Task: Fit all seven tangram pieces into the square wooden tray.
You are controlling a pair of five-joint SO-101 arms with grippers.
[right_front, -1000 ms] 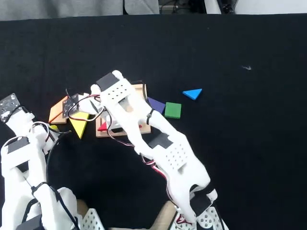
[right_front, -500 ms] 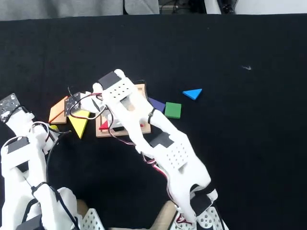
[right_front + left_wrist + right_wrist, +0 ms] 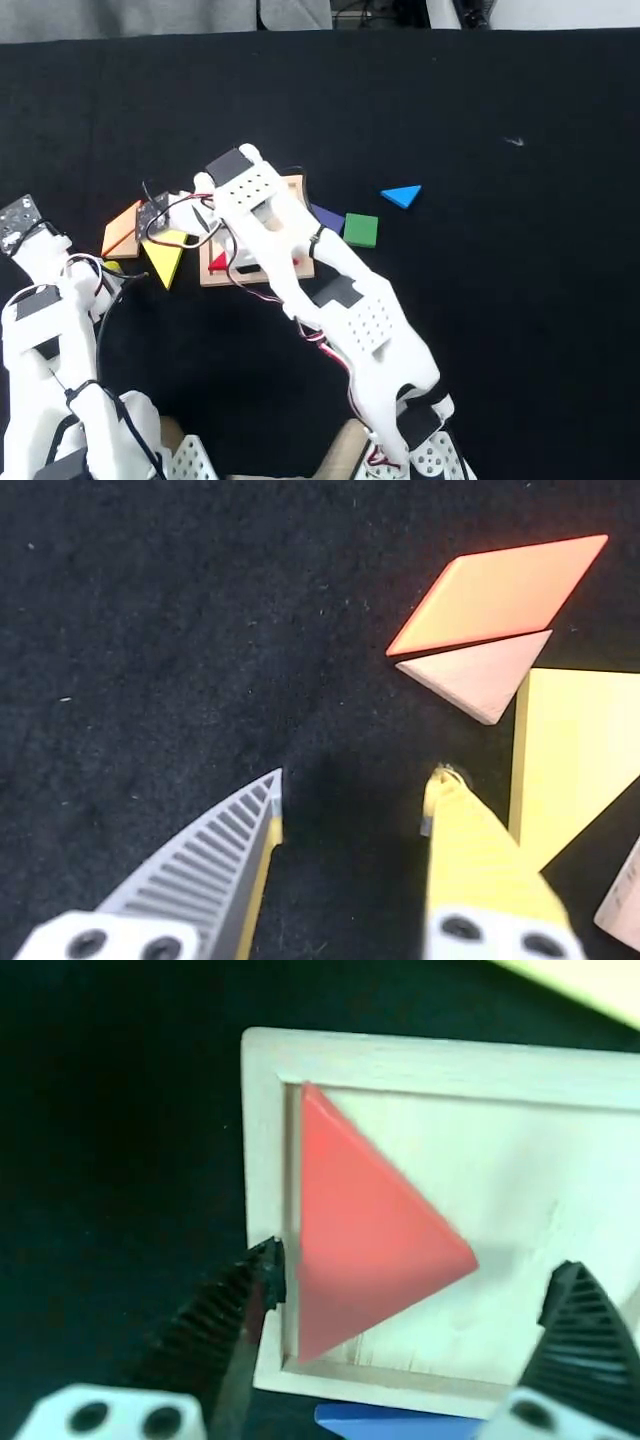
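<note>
White perforated arm shells point(image 3: 360, 330); thin cables point(image 3: 312, 338); right fingers point(image 3: 215, 1330) ridged black; left fingers point(image 3: 480, 870) yellow, perhaps taped.

Black table point(image 3: 480, 120) — red triangle point(image 3: 360, 1250), pale wooden tray point(image 3: 262, 1210), yellow triangle point(image 3: 165, 255), orange parallelogram point(image 3: 500, 592), bare-wood triangle point(image 3: 475, 675), purple piece point(image 3: 326, 217), green square point(image 3: 360, 230), blue triangle point(image 3: 402, 195). White arms point(image 3: 370, 330) — left gripper point(image 3: 352, 795) with fingers point(image 3: 210, 860) ribbed grey and plain yellow, right gripper point(image 3: 415, 1270) ribbed black.

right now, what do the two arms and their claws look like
The left arm and right arm are white plastic with black motor blocks, perforated plates and red and black cables. The left claw is ribbed grey on one side, yellow on the other; the right claw is ribbed black.
</note>
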